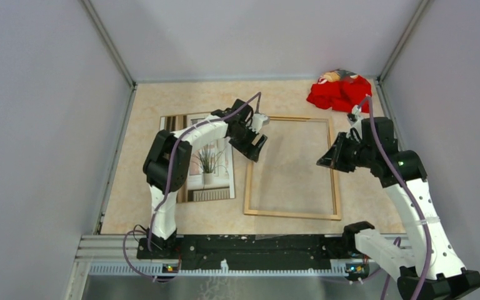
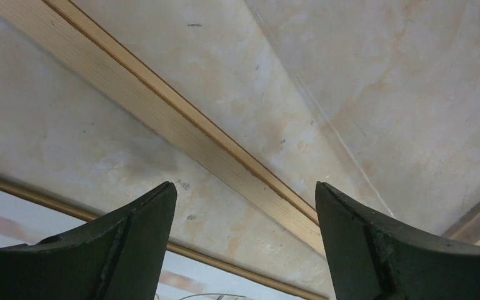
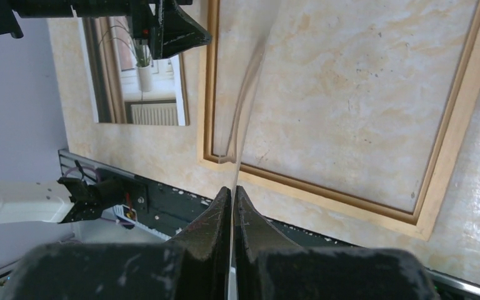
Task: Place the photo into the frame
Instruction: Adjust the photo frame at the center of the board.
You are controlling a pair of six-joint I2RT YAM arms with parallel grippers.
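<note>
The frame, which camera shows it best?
Top external: the frame lies nearly whole, with all four rails visible. The left wrist view catches mainly one rail up close; the right wrist view shows most of it, cropped at the edges.

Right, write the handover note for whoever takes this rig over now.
Left gripper: jaws open, empty, hovering over the frame's left rail.
Right gripper: jaws shut, apparently pinching the edge of a thin clear sheet that reaches into the frame.
Photo: flat on the table, picture side up, left of the frame and outside it.
Frame: lying flat, pale side up.
Done: photo not yet placed.
Left: move the photo into the frame.
</note>
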